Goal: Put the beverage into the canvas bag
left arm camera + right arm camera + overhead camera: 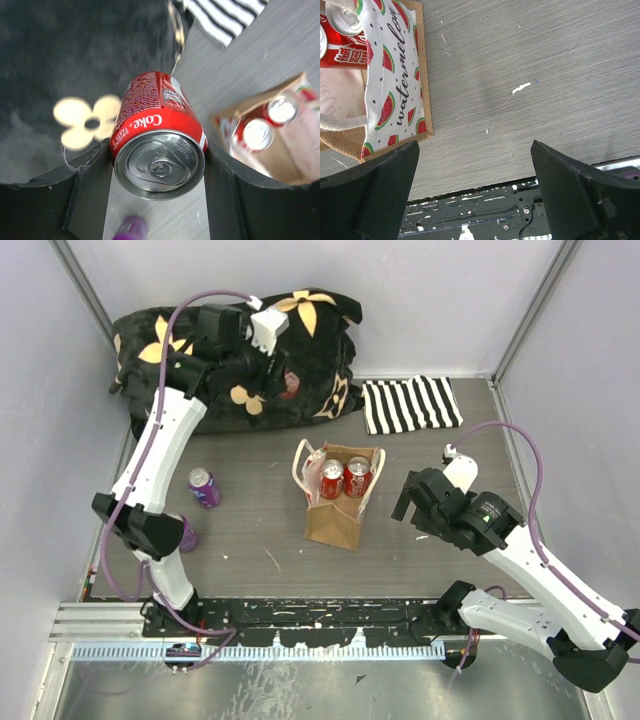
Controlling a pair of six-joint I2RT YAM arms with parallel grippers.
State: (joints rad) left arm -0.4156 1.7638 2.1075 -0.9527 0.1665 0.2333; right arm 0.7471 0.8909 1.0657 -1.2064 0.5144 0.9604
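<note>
My left gripper (157,165) is shut on a red Coke can (159,135), held in the air over the black flowered cloth at the back; in the top view the gripper (278,378) hides most of the can. The tan canvas bag (336,512) stands upright mid-table with two red cans (345,478) inside; it also shows in the left wrist view (280,135) and the right wrist view (395,90). My right gripper (475,175) is open and empty, well above the table right of the bag; it shows in the top view (412,502).
A purple can (204,487) stands left of the bag; another purple can (187,533) sits partly behind the left arm. A black flowered cloth (320,360) lies at the back, a black-and-white striped cloth (410,403) beside it. White walls enclose the table.
</note>
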